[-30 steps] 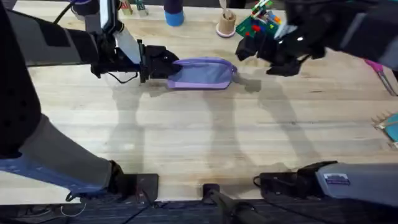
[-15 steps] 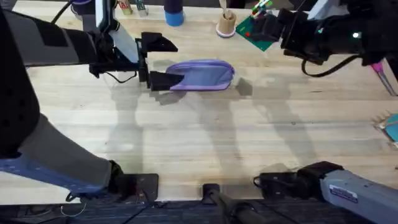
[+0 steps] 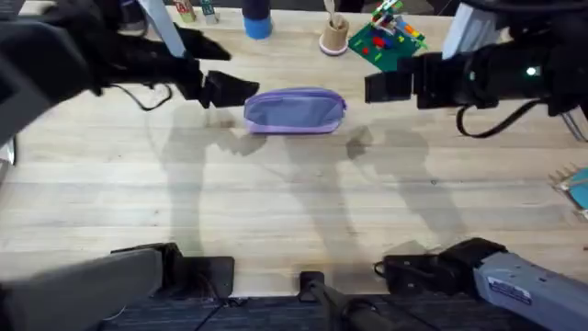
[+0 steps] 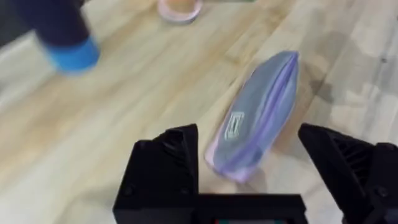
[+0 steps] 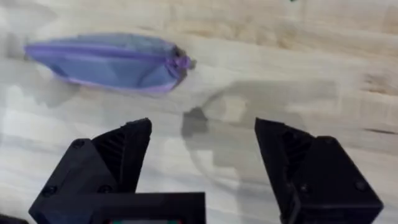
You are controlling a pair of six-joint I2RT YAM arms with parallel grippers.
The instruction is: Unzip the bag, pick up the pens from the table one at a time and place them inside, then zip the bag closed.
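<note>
**Both grippers clear of the closed pouch, open wood all round it**

The table [image 3: 294, 211] is the largest thing here: pale planks running wide across the overhead view, with a broad bare stretch between the pouch and the arm bases at the near edge. Clutter keeps to the far edge: a blue cup [image 3: 257, 22], a small wooden pot [image 3: 334, 35] and a green toy-brick plate [image 3: 388, 39]. At the right edge a pink handle [image 3: 560, 103] and a teal one [image 3: 579, 188] sit well apart from the work.

The bag [image 3: 295, 110] lies flat on the far half of the table, lengthwise left to right, lavender with a grey-blue panel. In the right wrist view its zipper line runs unbroken to the pull at the end, so it looks zipped.

The left gripper [image 3: 223, 89] hangs just beside the bag's left end, not touching; its wrist view shows the black fingers [image 4: 163, 168] spread wide with nothing between them. The right gripper [image 3: 386, 86] hovers near the bag's right end, apart from it, its fingers [image 5: 118, 155] likewise wide and empty.

Compared with half a second ago, the left gripper has lifted off the bag's left end. The right gripper has moved too. The bag itself has hardly shifted.
</note>
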